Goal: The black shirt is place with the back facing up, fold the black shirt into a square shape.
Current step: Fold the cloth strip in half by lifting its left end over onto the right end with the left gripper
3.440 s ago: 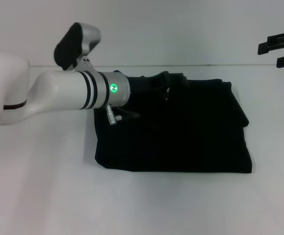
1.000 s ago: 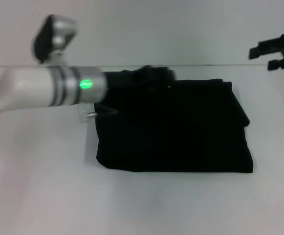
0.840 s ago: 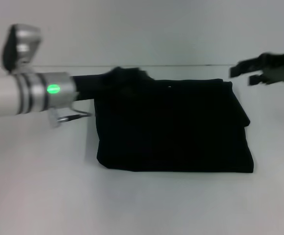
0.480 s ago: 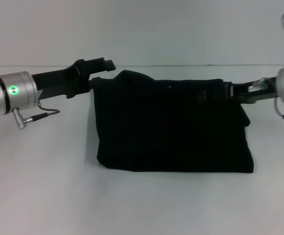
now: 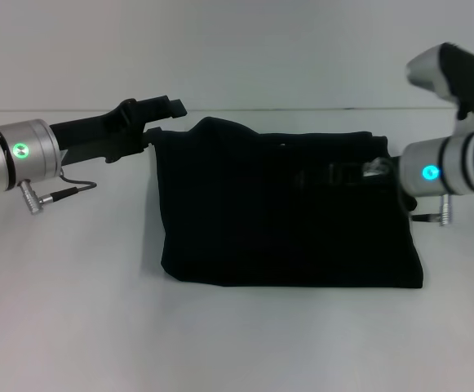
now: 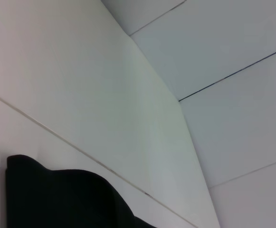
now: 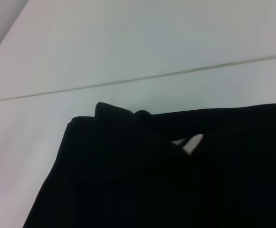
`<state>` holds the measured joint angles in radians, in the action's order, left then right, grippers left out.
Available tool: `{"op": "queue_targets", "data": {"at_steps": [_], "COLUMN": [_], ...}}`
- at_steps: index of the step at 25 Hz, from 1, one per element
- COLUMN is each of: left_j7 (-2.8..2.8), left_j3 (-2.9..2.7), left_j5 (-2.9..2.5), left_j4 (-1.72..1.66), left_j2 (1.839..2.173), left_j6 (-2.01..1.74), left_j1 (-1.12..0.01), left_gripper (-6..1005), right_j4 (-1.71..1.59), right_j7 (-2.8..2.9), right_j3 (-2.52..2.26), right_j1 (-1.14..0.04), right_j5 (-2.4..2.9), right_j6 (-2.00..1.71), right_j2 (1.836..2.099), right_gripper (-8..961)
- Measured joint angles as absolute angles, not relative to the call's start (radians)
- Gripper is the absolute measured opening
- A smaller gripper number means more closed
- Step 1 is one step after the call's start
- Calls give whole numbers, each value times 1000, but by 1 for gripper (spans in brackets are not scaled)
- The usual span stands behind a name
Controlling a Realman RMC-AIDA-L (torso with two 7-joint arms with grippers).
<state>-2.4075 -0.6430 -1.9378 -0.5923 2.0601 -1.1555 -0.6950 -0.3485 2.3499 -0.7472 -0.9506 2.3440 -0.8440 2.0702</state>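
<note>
- Fabric first, in the head view: the black shirt [image 5: 290, 212] lies mid-frame on the white table [image 5: 73, 310] as a thick, roughly rectangular folded block, its lower edge and right side neat, its upper left corner humped up. It should be soft, limp and light, so layers will likely sag or slip unless taken at the corners of the far edge, both at once.
- Same view, arms: the left gripper [image 5: 157, 114] reaches in level from the left edge of the frame, its tips at the shirt's upper left corner; whether the fingers pinch cloth or merely touch it I cannot tell. The right gripper [image 5: 357, 171] comes in slanting down from the right edge, low over the shirt's upper right part; black on black hides its fingers, so their state cannot be told.
- Left wrist view: only a curved patch of the shirt [image 6: 57, 199] at the lower left, with pale wall panels above.
- Right wrist view: the shirt [image 7: 128, 190] fills the lower frame, rumpled along its top edge, table beyond.
</note>
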Motion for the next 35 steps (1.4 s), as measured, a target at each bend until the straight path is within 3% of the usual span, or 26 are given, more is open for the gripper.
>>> {"op": "queue_targets", "data": {"at_steps": [13, 35], "left_j7": [-2396, -2394], "left_j3": [-640, -635], "left_j5": [-1936, -1931], "left_j4": [-592, -578], "left_j2": [2061, 2069], "left_j6": [-1141, -1126], "left_j1": [-694, -686], "left_gripper": [693, 693], "right_j4": [-221, -208], "right_j7": [2358, 2263], "right_j3": [-762, -804], "right_j1": [-1013, -1011], "right_j5": [2344, 2196], "right_j6": [-754, -799], "right_j2": [2095, 2092], "right_gripper": [809, 794]}}
